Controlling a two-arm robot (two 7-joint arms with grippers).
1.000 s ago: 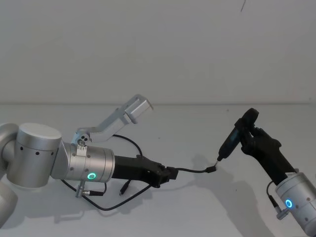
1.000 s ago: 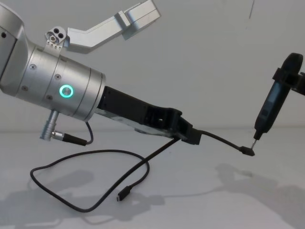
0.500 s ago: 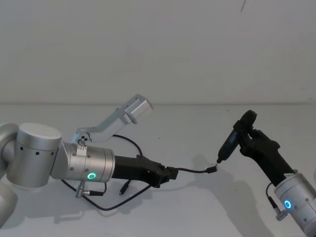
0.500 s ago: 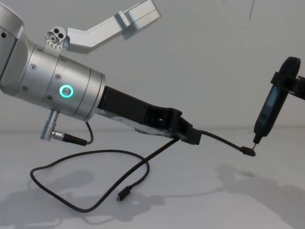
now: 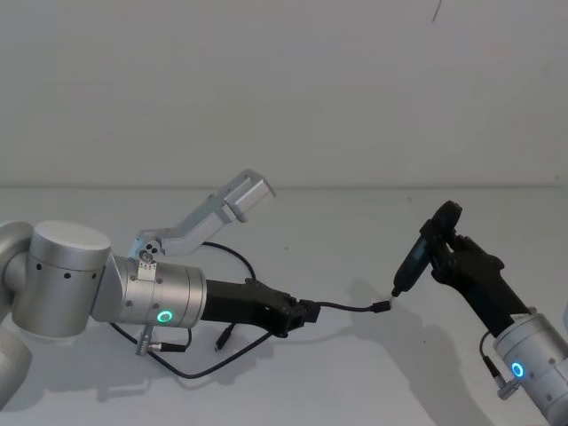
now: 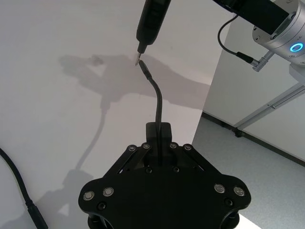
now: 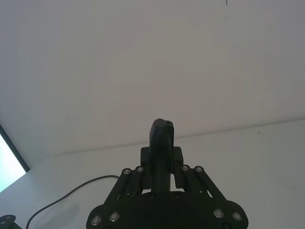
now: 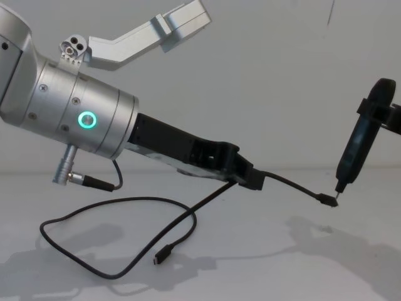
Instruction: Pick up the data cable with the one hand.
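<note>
Seemingly light and limp, the long thin black data cable (image 5: pixel 342 307) in the head view was pinched a short way behind one plug by the left gripper (image 5: pixel 304 313), a black angular two-finger tool on a silver cylinder with a green ring. Past the fingertips, the short free end stood out stiffly enough to hold its small plug off the white table (image 5: pixel 319 240). Behind the gripper the rest lay slack in a loop. The right gripper (image 5: pixel 446 249) clamped a slim black pen-like tool with a thin metal tip (image 5: pixel 419 256), whose point hovered just beside that plug.

From the left wrist view, the jaws were pressed together on the cable, which curved up and away from them toward the tool tip.

From the right wrist view, the right gripper's fingers (image 7: pixel 177 162) were squeezed on the slim tool's body.

Across the chest view, the cable's far plug (image 8: pixel 164 254) rested on the table below and behind the left gripper, and a short black wire with a silver barrel connector (image 8: pixel 74 177) hung under the left wrist.

By my judgement the grip near the plug suits such a floppy, slippery cord.

Counted: one data cable with two plugs, one slim tool, two grippers.
</note>
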